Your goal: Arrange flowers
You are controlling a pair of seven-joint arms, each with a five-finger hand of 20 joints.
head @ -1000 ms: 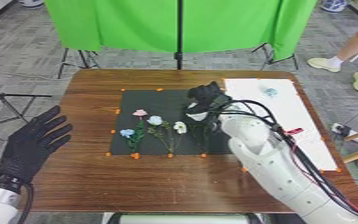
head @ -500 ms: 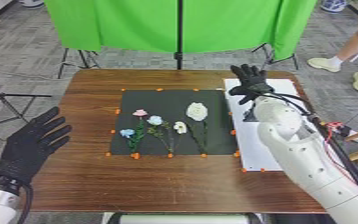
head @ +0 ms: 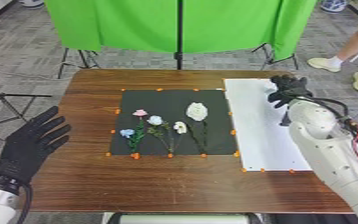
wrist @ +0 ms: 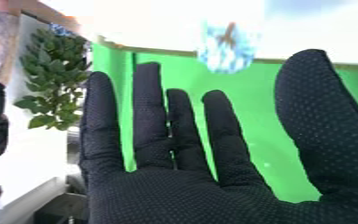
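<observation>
In the head view, my right hand (head: 289,91) is over the far right of the white sheet (head: 255,127), beside a pale blue flower (head: 270,87) it partly hides. My left hand (head: 24,147) is at the table's left edge, fingers straight. On the black sheet (head: 162,100) lie a pink flower (head: 140,113), a blue one (head: 127,133), a light blue one (head: 155,120), a small white one (head: 180,128) and a large white one (head: 196,112). In the right wrist view, my right hand (wrist: 193,195) is open and empty, its fingers apart from the pale blue flower (wrist: 224,47).
Orange tape pieces (head: 136,156) line the sheets on the brown table (head: 87,180). Behind the far edge stands a green screen (head: 131,25) with black stands. Cables run along the right arm.
My right hand has left the large white flower on the black sheet, uncovering it, and moved right over the white sheet to the pale blue flower. The left hand has stayed nearly still.
</observation>
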